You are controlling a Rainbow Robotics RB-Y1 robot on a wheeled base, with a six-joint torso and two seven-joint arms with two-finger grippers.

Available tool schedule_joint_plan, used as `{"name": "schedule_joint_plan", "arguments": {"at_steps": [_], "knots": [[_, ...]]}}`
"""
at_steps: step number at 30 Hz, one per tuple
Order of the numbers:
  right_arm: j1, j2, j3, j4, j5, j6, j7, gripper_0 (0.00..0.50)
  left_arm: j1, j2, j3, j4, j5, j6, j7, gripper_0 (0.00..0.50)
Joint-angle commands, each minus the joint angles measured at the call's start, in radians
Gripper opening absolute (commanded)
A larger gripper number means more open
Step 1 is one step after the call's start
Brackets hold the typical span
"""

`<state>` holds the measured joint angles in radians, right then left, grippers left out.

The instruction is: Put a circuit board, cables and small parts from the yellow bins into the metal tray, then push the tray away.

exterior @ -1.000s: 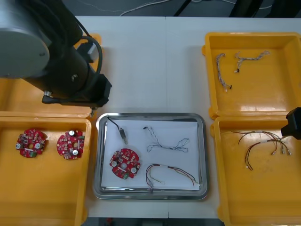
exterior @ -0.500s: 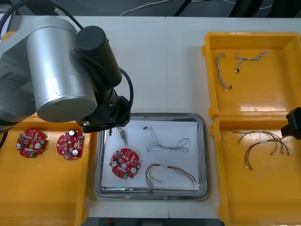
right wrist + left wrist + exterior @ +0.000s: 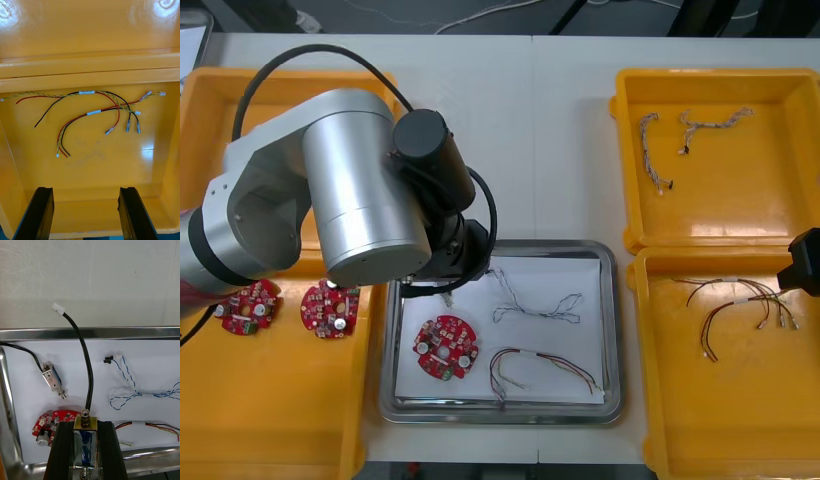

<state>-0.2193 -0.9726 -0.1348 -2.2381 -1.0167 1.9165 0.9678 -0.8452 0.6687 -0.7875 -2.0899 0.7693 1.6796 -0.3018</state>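
Note:
My left gripper (image 3: 85, 427) is shut on a small metal part (image 3: 84, 442) whose black cable (image 3: 85, 363) curves up to a white plug. It hangs over the metal tray (image 3: 500, 244), where the left arm (image 3: 430, 230) covers the left far corner. On the tray's white inside lie another small metal part (image 3: 52, 379), a red circuit board (image 3: 446, 349), a blue and white cable (image 3: 535, 303) and a red and yellow cable (image 3: 540, 368). My right gripper (image 3: 84, 202) stands open over the near right bin (image 3: 680, 430), above its cables (image 3: 97, 112).
Two more circuit boards (image 3: 248, 303) (image 3: 330, 308) lie in the near left bin (image 3: 270, 420). Twisted cables (image 3: 655, 150) lie in the far right bin (image 3: 720, 215). Bare table stretches beyond the tray's far rim.
The left arm has swung from over the far left bin to the tray's left part, bringing the small metal part with it. The right arm has stayed put.

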Motion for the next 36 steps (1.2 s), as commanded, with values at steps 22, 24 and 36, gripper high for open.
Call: {"name": "schedule_joint_plan", "arguments": {"at_steps": [22,24,36], "knots": [[0.012,-0.001,-0.031,-0.021,0.006,0.003,-0.009,0.5,-0.043,-0.044,-0.179,0.149,-0.136,-0.21,0.055,0.0],[0.012,-0.001,-0.031,-0.021,0.006,0.003,-0.009,0.5,-0.043,-0.047,-0.18,0.163,-0.136,-0.213,0.052,0.0],[0.012,-0.001,-0.031,-0.021,0.006,0.003,-0.009,0.5,-0.04,-0.047,-0.213,0.2,-0.168,-0.248,0.049,0.0]]}}
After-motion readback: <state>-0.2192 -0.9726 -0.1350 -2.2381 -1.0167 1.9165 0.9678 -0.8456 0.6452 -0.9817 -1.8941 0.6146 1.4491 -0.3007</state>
